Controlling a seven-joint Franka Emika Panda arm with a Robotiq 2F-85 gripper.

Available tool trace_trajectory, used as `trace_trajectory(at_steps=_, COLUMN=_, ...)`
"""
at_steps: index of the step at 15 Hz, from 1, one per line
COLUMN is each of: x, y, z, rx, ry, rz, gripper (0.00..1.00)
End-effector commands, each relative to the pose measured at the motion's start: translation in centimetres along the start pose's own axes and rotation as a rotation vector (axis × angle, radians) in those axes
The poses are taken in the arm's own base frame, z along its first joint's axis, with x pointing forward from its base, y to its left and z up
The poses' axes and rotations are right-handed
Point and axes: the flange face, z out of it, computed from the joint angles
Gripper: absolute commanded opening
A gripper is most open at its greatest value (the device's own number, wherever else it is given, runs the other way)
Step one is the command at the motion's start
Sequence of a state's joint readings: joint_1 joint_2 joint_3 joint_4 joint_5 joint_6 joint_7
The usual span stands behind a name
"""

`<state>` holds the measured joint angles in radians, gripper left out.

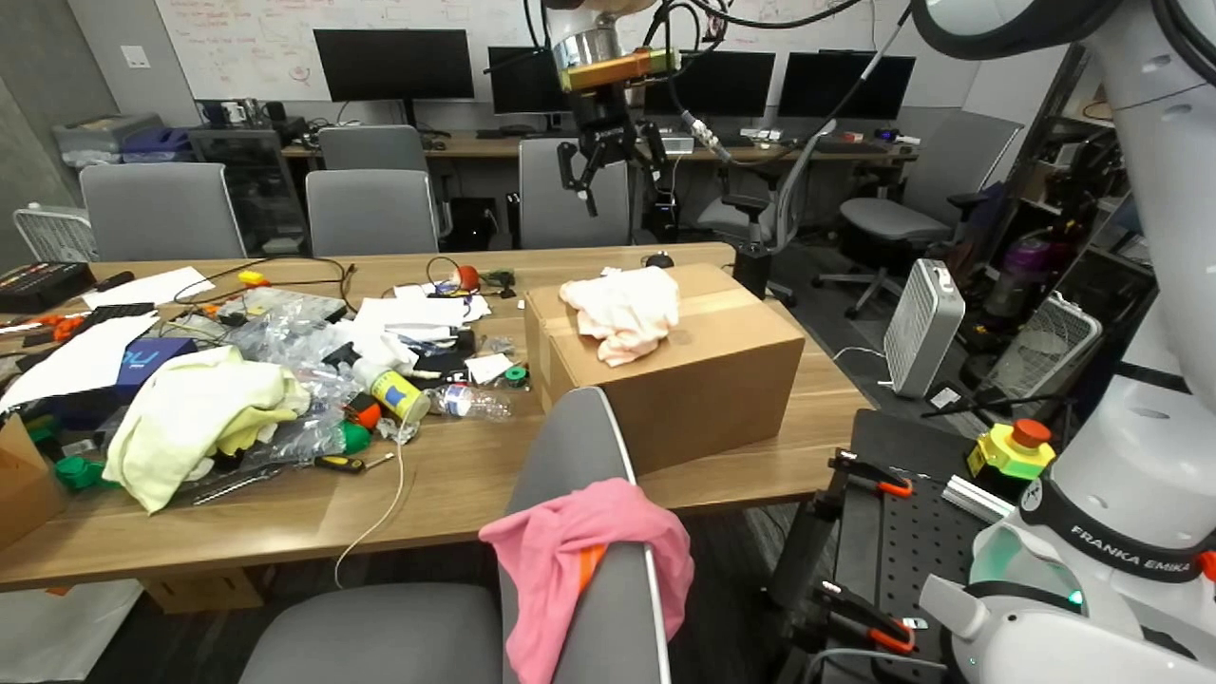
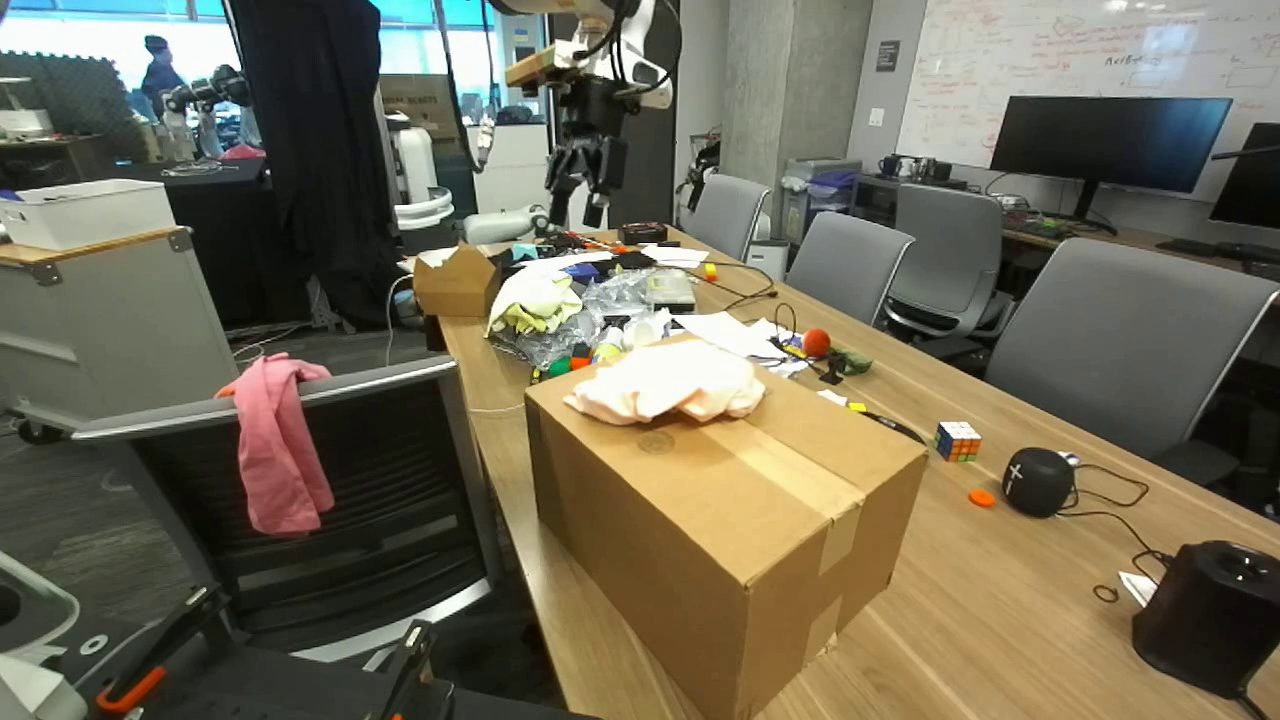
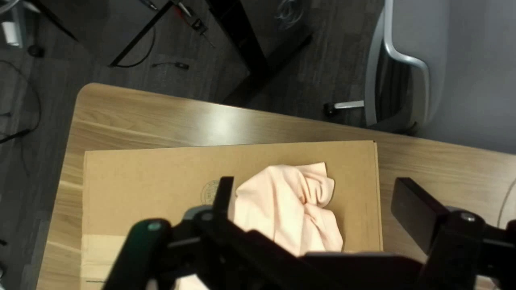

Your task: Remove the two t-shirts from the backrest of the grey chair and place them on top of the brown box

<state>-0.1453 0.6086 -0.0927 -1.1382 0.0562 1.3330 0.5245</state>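
A pale peach t-shirt [image 1: 627, 309] lies crumpled on top of the brown box [image 1: 703, 408]; both also show in the wrist view, the shirt [image 3: 282, 205] near one end of the box top [image 3: 153, 177]. A pink t-shirt [image 1: 589, 551] hangs over the backrest of the grey chair [image 1: 560, 456], draped down both sides; it also shows in an exterior view [image 2: 285, 450]. The pink shirt is out of the wrist view. My gripper [image 1: 613, 185] is open and empty, high above the table and the box, apart from both shirts. Its fingers [image 3: 318, 201] stand wide apart in the wrist view.
The brown box stands on the wooden table [image 1: 456, 503], beside the grey chair. Clutter with a yellow cloth [image 1: 204, 408], plastic bags and a bottle [image 1: 470, 402] covers the table's other part. More grey chairs [image 1: 370, 211] stand along the far side. A speaker [image 2: 1038, 482] sits near the box.
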Motion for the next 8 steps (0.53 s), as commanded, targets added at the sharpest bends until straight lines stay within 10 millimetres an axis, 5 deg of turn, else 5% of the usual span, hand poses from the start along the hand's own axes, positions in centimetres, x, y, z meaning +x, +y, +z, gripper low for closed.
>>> trace_trajectory(at_steps=1, x=-3.3, y=-1.4, z=1.9, rx=-0.142, ry=0.015, rz=-0.150, gripper=1.00)
trace_trajectory(at_steps=8, x=-6.9, y=-3.9, z=8.1, rx=-0.341, ry=0.009, rz=-0.379, gripper=1.00)
